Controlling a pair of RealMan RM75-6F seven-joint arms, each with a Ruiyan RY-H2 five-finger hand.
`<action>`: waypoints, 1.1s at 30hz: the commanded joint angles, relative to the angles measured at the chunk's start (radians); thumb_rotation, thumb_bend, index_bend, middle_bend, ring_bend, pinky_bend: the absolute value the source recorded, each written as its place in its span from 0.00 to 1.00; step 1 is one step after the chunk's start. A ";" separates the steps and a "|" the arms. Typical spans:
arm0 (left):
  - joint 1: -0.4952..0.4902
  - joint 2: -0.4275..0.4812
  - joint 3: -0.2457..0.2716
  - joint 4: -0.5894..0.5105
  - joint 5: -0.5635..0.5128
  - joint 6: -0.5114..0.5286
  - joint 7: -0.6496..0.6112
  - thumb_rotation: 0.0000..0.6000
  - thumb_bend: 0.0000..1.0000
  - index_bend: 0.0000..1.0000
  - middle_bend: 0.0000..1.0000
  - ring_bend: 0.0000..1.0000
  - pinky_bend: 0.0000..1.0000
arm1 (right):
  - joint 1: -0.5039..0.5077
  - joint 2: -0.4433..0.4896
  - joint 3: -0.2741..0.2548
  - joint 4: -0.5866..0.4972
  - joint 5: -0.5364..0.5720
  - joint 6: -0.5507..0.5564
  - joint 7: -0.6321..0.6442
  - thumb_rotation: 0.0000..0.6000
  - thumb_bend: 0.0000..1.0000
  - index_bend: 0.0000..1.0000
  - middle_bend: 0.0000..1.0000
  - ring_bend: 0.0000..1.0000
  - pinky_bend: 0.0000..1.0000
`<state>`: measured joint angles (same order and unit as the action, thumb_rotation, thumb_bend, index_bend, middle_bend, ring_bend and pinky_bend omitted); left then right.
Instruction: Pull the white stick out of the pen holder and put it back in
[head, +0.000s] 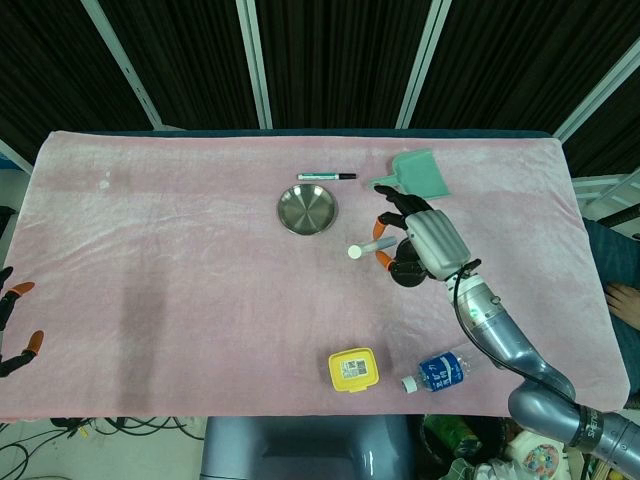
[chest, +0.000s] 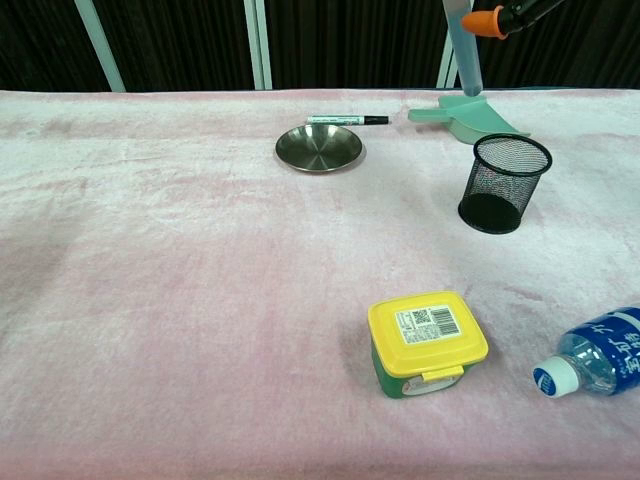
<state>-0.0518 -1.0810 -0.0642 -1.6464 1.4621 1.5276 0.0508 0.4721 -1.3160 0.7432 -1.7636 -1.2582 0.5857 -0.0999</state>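
1. Pink cloth (head: 180, 260) covers the whole table, with dark curtain panels and pale uprights behind it.
2. Far left edge of the head view: the left hand (head: 12, 330) is mostly cut off, only dark fingers with orange tips poking in, spread apart and holding nothing.
3. Moving right, a round steel dish (head: 307, 209) sits on the cloth, and just beyond it lies a marker pen (head: 326, 176); its print is too small to read.
4. Near the front edge, a yellow-lidded box (chest: 427, 341) carries a white label with a QR code and a barcode; the text on it can't be made out.
5. The white stick (head: 368, 245) is out of the holder, gripped by the right hand (head: 415, 236); in the chest view its lower end hangs above the table, over the far side, the top cut off by the frame.
6. That right hand hides most of the black mesh pen holder (chest: 503, 183) from the head view; the chest view shows it upright and empty.
7. Behind the holder lies a green dustpan (head: 422, 171).
8. Front right, a clear bottle (head: 445, 367) lies on its side, white cap, blue label, lettering unreadable; the chest view crops it.
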 joint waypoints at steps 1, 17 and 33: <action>0.001 0.001 0.000 0.000 0.000 0.002 -0.002 1.00 0.34 0.19 0.02 0.01 0.00 | 0.053 0.004 -0.046 0.023 0.106 0.039 -0.027 1.00 0.34 0.68 0.09 0.17 0.16; -0.001 -0.002 -0.002 -0.001 -0.006 -0.003 0.004 1.00 0.34 0.19 0.02 0.01 0.00 | 0.175 0.125 -0.160 0.153 0.414 -0.065 0.157 1.00 0.34 0.68 0.09 0.17 0.16; 0.001 -0.003 -0.003 -0.002 -0.009 -0.001 0.009 1.00 0.34 0.19 0.02 0.01 0.00 | 0.208 0.095 -0.286 0.271 0.336 -0.055 0.248 1.00 0.34 0.68 0.09 0.17 0.16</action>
<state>-0.0511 -1.0842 -0.0672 -1.6479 1.4529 1.5271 0.0601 0.6769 -1.2175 0.4626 -1.4974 -0.9176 0.5284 0.1437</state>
